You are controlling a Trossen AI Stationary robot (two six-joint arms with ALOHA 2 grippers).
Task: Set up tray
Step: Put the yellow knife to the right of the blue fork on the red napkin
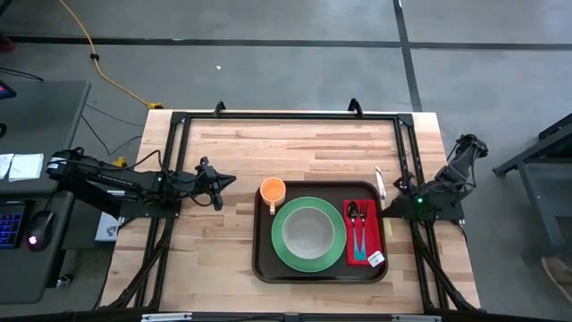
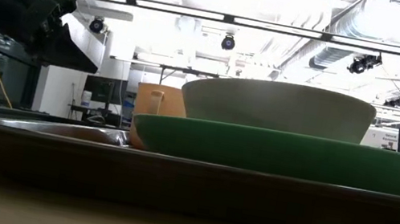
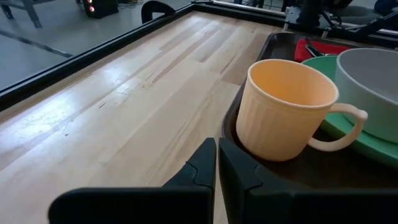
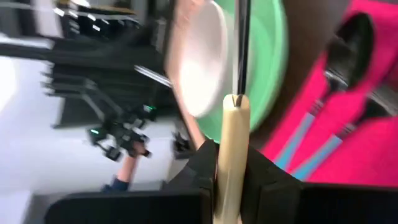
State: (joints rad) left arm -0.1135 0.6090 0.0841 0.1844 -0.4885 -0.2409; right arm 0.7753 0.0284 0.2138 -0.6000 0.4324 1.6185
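The table [image 1: 223, 259], a slab of pale wooden planks with a smooth, faintly glossy grain, is carrying everything, and the tray [image 1: 264, 268] is lying flat on it between the two hands: a wide dark-brown plastic rectangle with rounded corners and a raised rim, sitting just past the left hand's fingertips and just beside the right hand. The left hand [image 1: 231, 181] is hovering over bare wood next to the tray's near corner, its two dark fingers pressing almost together and gripping nothing. The right hand [image 1: 389, 186] is reaching in at the tray's opposite side, its fingers clamping the pale, rounded handle of a knife [image 1: 379, 183], whose thin dark blade is pointing away from the hand; the knife is hanging close to the tray's rim there. A round green plate [image 1: 284, 250] with a smooth matte surface is resting in the middle of the tray, well apart from the left hand, and a plain off-white round bowl [image 1: 309, 231] is sitting on it. A red-pink rectangular napkin [image 1: 375, 234] is lying in the tray beside the plate, on the side nearest the right hand. A ribbed peach-orange plastic cup [image 1: 272, 190] with a loop handle is standing upright in the tray corner right in front of the left hand. A dark spoon [image 1: 354, 215] and fork [image 1: 364, 219] with blue handles are lying side by side on the napkin.
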